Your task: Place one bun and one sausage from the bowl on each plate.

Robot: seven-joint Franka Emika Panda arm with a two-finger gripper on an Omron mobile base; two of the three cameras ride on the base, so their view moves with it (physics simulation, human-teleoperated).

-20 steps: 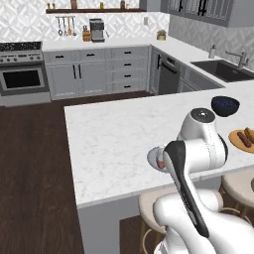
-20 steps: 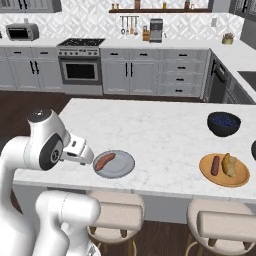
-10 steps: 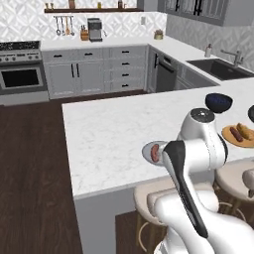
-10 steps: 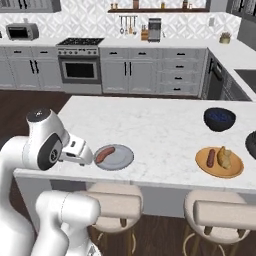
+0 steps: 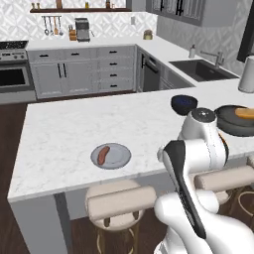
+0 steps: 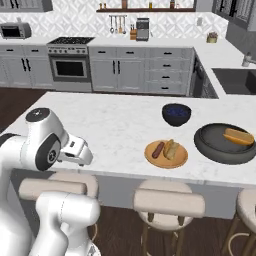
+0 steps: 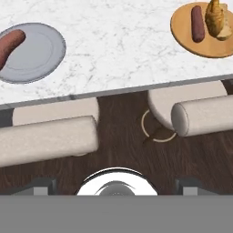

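Note:
The grey plate holds one sausage; in the hand view this plate and its sausage lie at the upper left. On the orange plate rest a sausage and a bun, and the plate appears at the hand view's upper right. One bun lies in the dark bowl. My gripper is open and empty. It hangs off the counter's front edge, above the stools, between the two plates.
A navy-blue bowl stands behind the orange plate. Padded stools line the counter's front edge over a dark wood floor. A sink and cabinets run along the far walls.
The whole picture has shifted left in both base views, so the base has driven right along the counter. The dark bowl with its bun has come into view. My gripper stays open.

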